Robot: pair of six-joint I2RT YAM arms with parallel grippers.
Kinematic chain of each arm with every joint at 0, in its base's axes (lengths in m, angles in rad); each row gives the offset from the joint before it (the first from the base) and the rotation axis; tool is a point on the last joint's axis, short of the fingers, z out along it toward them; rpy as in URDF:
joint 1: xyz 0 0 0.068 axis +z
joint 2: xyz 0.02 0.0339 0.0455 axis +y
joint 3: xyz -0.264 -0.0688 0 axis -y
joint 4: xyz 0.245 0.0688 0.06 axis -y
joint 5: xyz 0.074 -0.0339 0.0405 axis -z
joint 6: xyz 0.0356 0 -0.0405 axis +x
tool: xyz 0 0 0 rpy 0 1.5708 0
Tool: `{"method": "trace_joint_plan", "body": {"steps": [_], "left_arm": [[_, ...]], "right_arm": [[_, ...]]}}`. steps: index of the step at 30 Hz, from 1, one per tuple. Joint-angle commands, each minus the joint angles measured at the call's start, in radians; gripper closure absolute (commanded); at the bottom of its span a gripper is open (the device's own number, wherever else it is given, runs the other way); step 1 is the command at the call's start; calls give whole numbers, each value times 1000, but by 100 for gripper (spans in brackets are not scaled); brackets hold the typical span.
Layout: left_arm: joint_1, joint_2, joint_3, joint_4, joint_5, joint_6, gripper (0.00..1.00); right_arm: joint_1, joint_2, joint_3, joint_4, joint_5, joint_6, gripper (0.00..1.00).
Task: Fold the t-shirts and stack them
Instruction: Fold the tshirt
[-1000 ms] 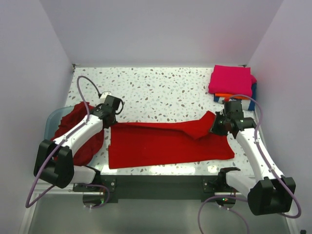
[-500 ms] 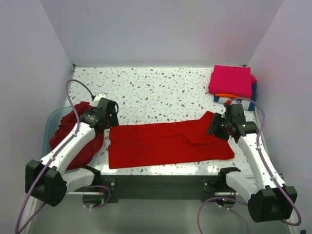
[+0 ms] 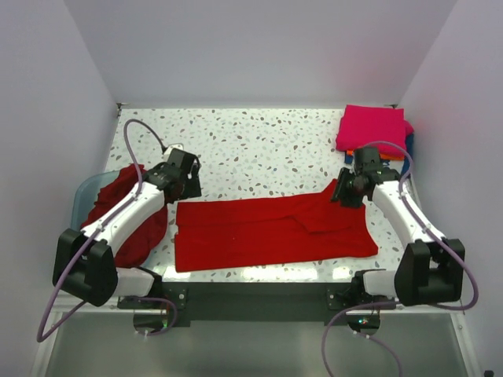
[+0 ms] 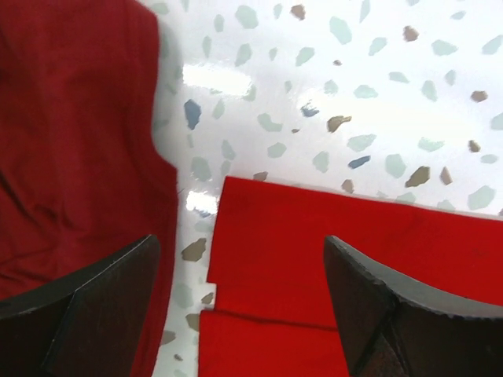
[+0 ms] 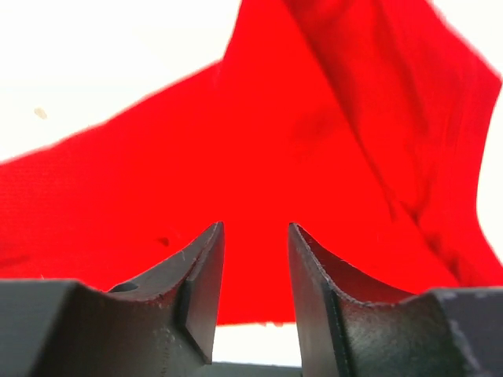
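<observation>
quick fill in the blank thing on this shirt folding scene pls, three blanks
The shirt lying flat on the table is ___. The folded shirt on top in the far right corner is ___. The left end effector, over the flat shirt's corner, is ___ and holds nothing.
Missing words: red; pink; open.

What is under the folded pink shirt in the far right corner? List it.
Under the folded pink shirt, only an orange edge and a blue edge peek out. The pink shirt covers the rest of those layers, so how many lie beneath cannot be told.
</observation>
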Motion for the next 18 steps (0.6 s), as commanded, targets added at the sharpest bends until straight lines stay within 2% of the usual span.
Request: {"method": "trace_joint_plan", "body": {"steps": [1, 9, 18], "left_arm": [[-4, 2, -17, 129, 48, -7, 11], [-4, 28, -104, 281, 116, -43, 11], [-4, 94, -189, 366, 131, -54, 11]], "right_arm": [[-14, 81, 84, 110, 23, -22, 59], [-77, 288, 174, 182, -7, -61, 56], [-126, 386, 183, 216, -55, -71, 55]]}}
